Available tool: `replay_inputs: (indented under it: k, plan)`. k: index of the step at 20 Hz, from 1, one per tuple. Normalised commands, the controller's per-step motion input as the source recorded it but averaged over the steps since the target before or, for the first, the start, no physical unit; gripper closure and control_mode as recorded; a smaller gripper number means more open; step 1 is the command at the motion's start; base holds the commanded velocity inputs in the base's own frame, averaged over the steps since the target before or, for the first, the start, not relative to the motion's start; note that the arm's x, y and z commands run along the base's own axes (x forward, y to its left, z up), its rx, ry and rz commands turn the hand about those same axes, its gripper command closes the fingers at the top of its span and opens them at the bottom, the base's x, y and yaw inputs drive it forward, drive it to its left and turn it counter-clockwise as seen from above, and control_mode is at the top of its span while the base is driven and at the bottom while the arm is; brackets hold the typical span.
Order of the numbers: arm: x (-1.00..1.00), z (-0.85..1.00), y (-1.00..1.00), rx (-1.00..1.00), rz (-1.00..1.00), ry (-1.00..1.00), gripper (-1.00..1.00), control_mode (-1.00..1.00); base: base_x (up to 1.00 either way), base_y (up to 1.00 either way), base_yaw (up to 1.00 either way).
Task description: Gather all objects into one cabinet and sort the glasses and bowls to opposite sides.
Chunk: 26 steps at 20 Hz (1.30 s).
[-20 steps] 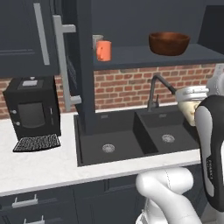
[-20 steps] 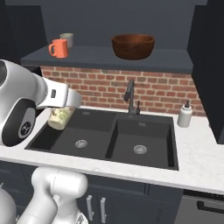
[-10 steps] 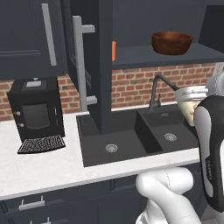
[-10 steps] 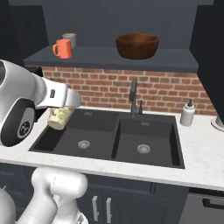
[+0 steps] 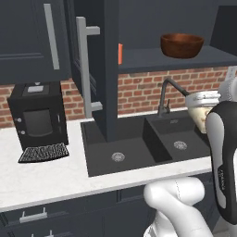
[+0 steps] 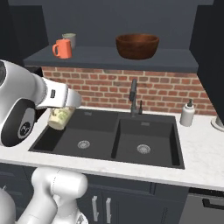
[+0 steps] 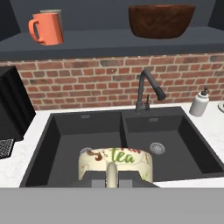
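Note:
My gripper (image 6: 65,107) is shut on the cream patterned mug (image 6: 59,120), holding it in front of the sink (image 6: 144,164). In the hand view the gripper (image 7: 112,179) pinches the mug (image 7: 131,159) by its handle. On the open cabinet's shelf (image 6: 109,59) stand the orange mug (image 6: 62,48), the grey-green cup (image 6: 69,40) behind it, and the brown bowl (image 6: 137,46) to the right. In the left base view the open cabinet door (image 5: 109,69) hides most of the orange mug (image 5: 120,53); the bowl (image 5: 182,45) and held mug (image 5: 201,111) show.
A black faucet (image 6: 134,97) rises behind the sink's divider. A white soap bottle (image 6: 187,114) stands on the counter at right. A black coffee machine (image 5: 39,115) sits on the left counter. The door's long bar handle (image 5: 88,65) juts toward me.
The whole picture has shifted slightly right, so the camera moved. In the left base view the open door now covers most of the orange mug. The cream mug stays in my grip.

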Motion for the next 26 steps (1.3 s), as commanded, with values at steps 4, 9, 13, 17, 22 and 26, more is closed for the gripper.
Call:
replay_inputs:
  k: [4,9,13,17,22,26]
  plan:
    - [0.00,0.00,0.00,0.00,0.00,0.00,1.00,1.00,0.19,0.00,0.00]
    - [0.00,0.00,0.00,0.00,0.00,0.00,1.00,1.00,0.07,-0.01,0.00]
    - [0.00,0.00,0.00,0.00,0.00,-0.01,1.00,-1.00,0.00,0.00,0.00]
    - [-0.24,0.02,-0.02,0.00,0.02,-0.06,1.00,-1.00,0.00,0.00,0.00]
    - [-0.29,0.42,0.02,0.00,0.07,-0.01,1.00,-1.00,0.00,0.00,0.00]
    - [-0.21,0.61,0.10,0.00,0.02,0.00,1.00,-1.00,0.00,0.00,0.00]
